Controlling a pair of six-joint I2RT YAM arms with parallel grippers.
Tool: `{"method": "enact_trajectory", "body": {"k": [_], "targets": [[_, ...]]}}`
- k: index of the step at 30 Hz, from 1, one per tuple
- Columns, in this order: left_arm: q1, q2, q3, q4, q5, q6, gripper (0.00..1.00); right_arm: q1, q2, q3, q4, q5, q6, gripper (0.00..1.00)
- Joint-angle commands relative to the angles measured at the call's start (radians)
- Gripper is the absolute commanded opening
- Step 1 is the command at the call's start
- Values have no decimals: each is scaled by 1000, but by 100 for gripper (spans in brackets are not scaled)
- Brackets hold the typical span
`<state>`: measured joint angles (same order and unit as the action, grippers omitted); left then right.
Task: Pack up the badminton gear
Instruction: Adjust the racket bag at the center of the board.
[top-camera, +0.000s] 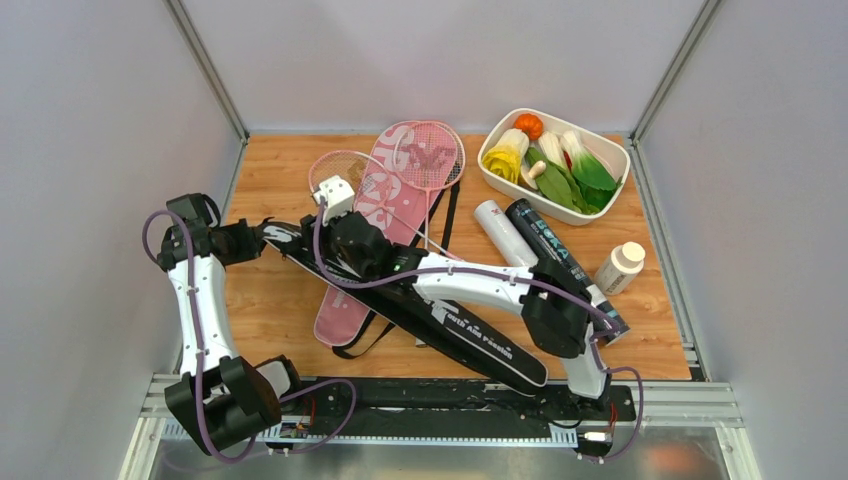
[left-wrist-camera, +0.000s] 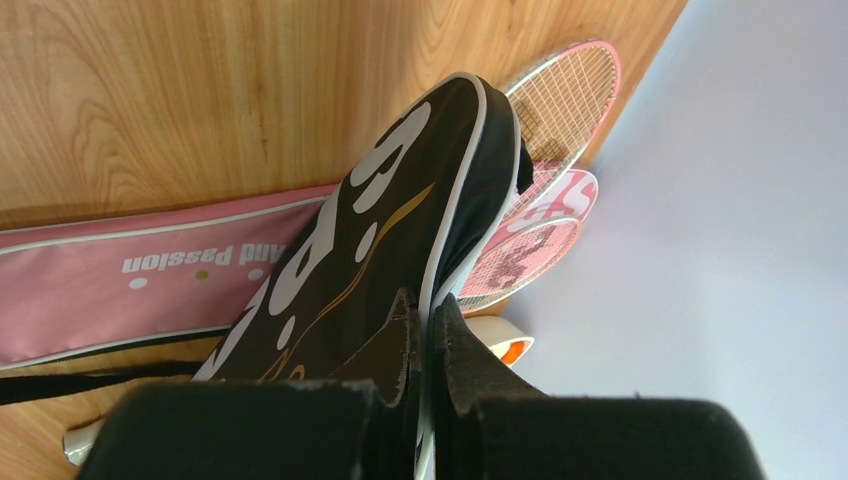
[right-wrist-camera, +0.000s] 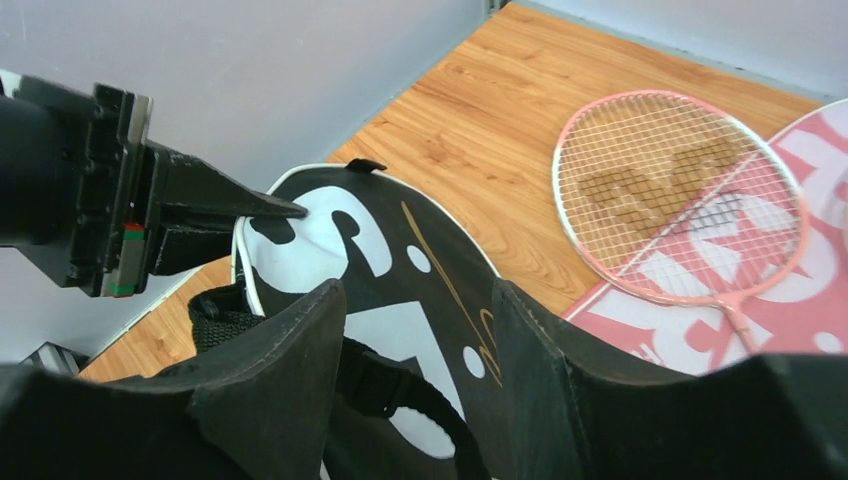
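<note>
In the overhead view the right arm covers the middle of the black racket cover and part of the pink racket cover. The white tube's near end disappears behind that arm's elbow. Print on the small white bottle is too small to read. The left wrist view cuts off the pink cover's handle end at the left edge.

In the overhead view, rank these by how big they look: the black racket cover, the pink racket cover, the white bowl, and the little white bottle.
1. black racket cover, though arms hide parts of it
2. pink racket cover, partly under the rackets and the black one
3. white bowl
4. small white bottle
</note>
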<state>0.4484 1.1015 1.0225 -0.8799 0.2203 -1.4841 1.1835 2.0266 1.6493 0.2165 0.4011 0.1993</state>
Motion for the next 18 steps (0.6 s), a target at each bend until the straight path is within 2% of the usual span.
{"method": "enact_trajectory", "body": {"k": [1, 5, 9, 13, 18], "targets": [[3, -6, 53, -46, 56, -42, 0, 3, -153, -18, -41, 78, 10, 60], [4, -6, 55, -49, 56, -45, 0, 2, -233, -66, -49, 41, 73, 62], [4, -6, 59, -52, 57, -50, 0, 9, -274, -132, -36, -94, 187, 61], [4, -11, 60, -53, 53, -52, 0, 57, -294, -231, 63, -176, 255, 59], [3, -7, 64, -58, 60, -54, 0, 136, -267, -285, 161, -166, 297, 57]]}}
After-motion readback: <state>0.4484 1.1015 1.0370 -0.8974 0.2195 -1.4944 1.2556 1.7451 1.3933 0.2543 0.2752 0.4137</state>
